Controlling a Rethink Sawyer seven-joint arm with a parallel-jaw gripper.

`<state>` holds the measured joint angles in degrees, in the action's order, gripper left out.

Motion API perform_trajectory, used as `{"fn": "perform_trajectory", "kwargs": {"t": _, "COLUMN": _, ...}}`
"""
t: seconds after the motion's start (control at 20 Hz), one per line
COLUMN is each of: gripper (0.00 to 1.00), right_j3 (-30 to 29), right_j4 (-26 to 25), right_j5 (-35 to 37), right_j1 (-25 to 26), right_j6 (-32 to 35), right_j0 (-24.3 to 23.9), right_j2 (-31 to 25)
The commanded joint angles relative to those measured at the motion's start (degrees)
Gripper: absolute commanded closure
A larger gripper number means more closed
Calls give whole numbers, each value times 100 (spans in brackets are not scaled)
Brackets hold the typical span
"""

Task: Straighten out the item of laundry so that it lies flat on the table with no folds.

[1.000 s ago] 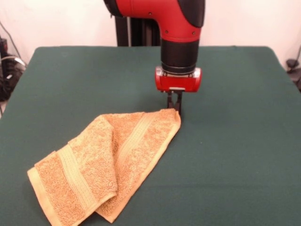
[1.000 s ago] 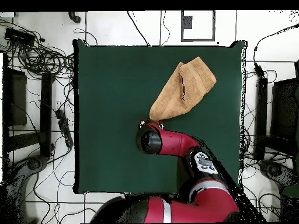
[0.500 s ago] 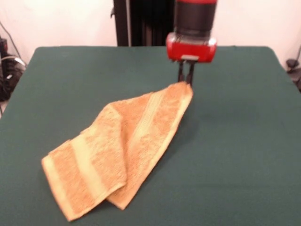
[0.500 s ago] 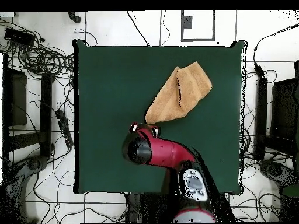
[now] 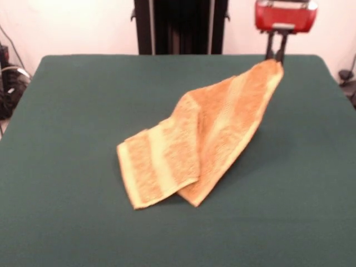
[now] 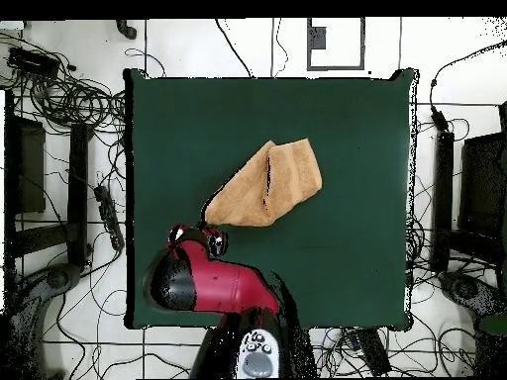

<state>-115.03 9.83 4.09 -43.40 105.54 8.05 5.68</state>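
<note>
Your end effector (image 5: 275, 54) is clenched on one corner of the tan-orange terry towel (image 5: 200, 139), holding that corner raised near the far right of the dark green felt bench (image 5: 72, 111). The rest drapes down, doubled over mid-bench, likely so that tension draws the fold open.

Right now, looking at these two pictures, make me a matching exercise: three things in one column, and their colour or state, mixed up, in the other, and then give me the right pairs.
Column one:
1. towel
2. table
3. gripper

Column two:
A. dark green, lying flat under everything
B. pinching one corner and holding it up off the surface
C. tan-orange, folded over itself, one end raised

Right pairs: 1-C, 2-A, 3-B
</note>
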Motion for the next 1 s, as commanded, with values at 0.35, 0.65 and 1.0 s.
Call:
{"fn": "perform_trajectory", "kwargs": {"t": 0.35, "gripper": 100, "right_j3": -926, "right_j4": 275, "right_j5": -84, "right_j1": -103, "right_j6": 1549, "right_j0": -314, "right_j2": -656}}
{"fn": "perform_trajectory", "kwargs": {"t": 0.65, "gripper": 0, "right_j3": -958, "right_j4": 256, "right_j5": -268, "right_j1": -25, "right_j6": 1594, "right_j0": -485, "right_j2": -806}}
{"fn": "perform_trajectory", "kwargs": {"t": 1.0, "gripper": 0, "right_j3": -970, "right_j4": 483, "right_j5": -282, "right_j1": 92, "right_j6": 1822, "right_j0": -486, "right_j2": -873}}
